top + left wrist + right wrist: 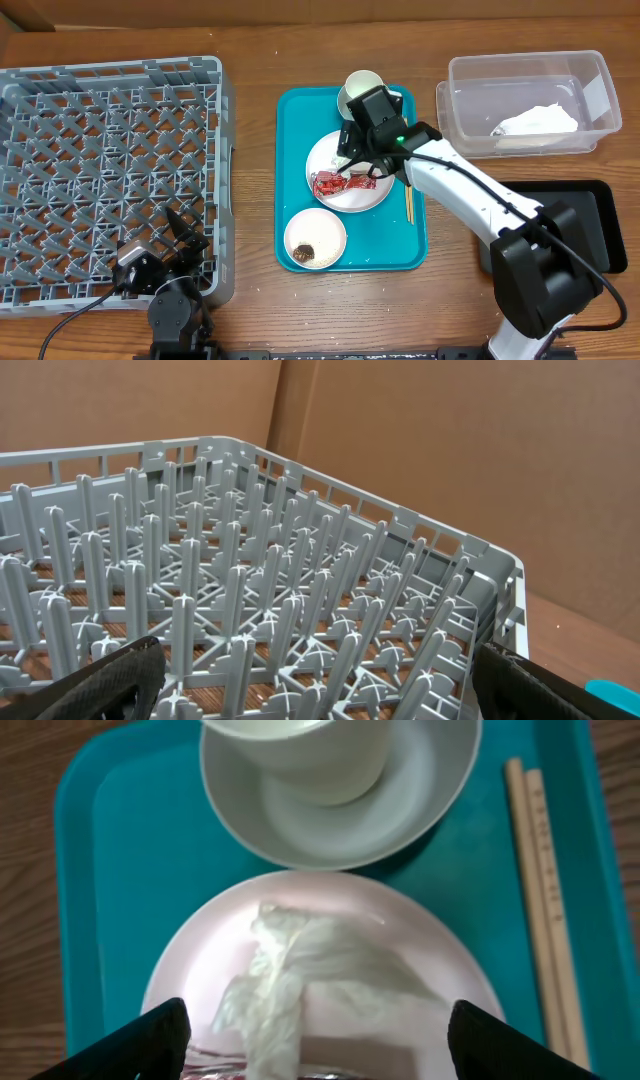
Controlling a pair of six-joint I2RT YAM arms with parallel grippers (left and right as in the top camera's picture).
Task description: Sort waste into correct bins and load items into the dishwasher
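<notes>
Right tool (320, 1055) open, empty, above napkin (300, 970) on plate (195, 970). Risk: closing low pinches red wrapper (340, 183) too, or clips plate. Left tool (320, 685) wide open, empty.

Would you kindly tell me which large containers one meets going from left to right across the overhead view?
grey dish rack → teal tray → clear tub. The black tray shares the tub's span, so it is left out.
</notes>
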